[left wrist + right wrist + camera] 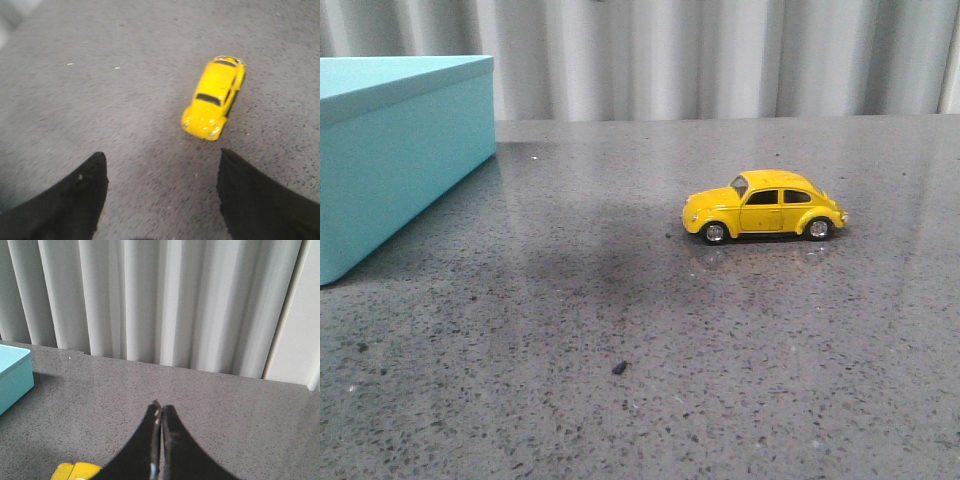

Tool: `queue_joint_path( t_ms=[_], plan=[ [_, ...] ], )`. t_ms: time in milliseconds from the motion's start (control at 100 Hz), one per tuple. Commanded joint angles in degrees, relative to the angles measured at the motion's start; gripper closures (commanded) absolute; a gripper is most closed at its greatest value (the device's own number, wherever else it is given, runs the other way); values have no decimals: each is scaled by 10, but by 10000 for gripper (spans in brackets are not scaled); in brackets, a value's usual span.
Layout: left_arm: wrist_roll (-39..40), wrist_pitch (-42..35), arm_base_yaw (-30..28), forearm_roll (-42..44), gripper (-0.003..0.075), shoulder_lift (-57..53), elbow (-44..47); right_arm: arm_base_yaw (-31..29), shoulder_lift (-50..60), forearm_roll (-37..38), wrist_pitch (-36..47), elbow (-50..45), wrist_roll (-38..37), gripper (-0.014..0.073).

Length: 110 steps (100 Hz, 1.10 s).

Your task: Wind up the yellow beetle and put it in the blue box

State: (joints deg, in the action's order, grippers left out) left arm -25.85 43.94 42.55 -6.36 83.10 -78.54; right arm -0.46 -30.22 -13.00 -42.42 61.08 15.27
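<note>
1. The yellow beetle (765, 207) stands on all four wheels on the bench (650, 330), right of centre in the front view, side-on with its nose toward the blue box (390, 150). Nothing touches it.
2. My left end effector (160, 192) hangs over the bench with its fingers (75, 200) spread wide and nothing between them. In its wrist view the car's nose points back toward the fingers, and the car sits off to one side of the gap, not inside it.
3. My right end effector (159, 440) is closed tight, tips together, holding nothing; a sliver of the yellow car shows at the edge of its view.
4. The box sits at the far left of the bench, well apart from the car, and its lid looks to be on.
5. I judge this to be the approach before the first grasp: no winding or storing has begun.
6. The next move calls for centring my left fingers on the car's body, then closing across its sides so the wheels stay free to be dragged backward on the bench.
</note>
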Motion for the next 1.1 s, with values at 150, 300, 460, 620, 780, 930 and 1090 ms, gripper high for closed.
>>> queue_joint_path(
  t_ms=[150, 300, 460, 620, 780, 930, 1090],
  plan=[
    [-99, 21, 13, -60, 281, 73, -90, 1, -5, -5, 48, 11, 5, 646],
    [-187, 3, 15, -105, 279, 94, -93, 1, -5, -5, 43, 11, 5, 646],
    [-217, -21, 27, -108, 276, 112, -93, 1, -5, -6, 42, 11, 5, 646],
    [-218, -34, 33, -117, 246, 135, -93, 1, -5, -6, 42, 11, 5, 646],
    [-218, -71, 33, -128, 246, 156, -94, 1, -5, -6, 42, 11, 5, 646],
    [-218, -81, 33, -137, 246, 172, -97, 1, -5, -6, 42, 11, 5, 646],
    [-218, -83, 33, -159, 246, 193, -97, 1, -5, -6, 42, 11, 5, 646]
  ],
)
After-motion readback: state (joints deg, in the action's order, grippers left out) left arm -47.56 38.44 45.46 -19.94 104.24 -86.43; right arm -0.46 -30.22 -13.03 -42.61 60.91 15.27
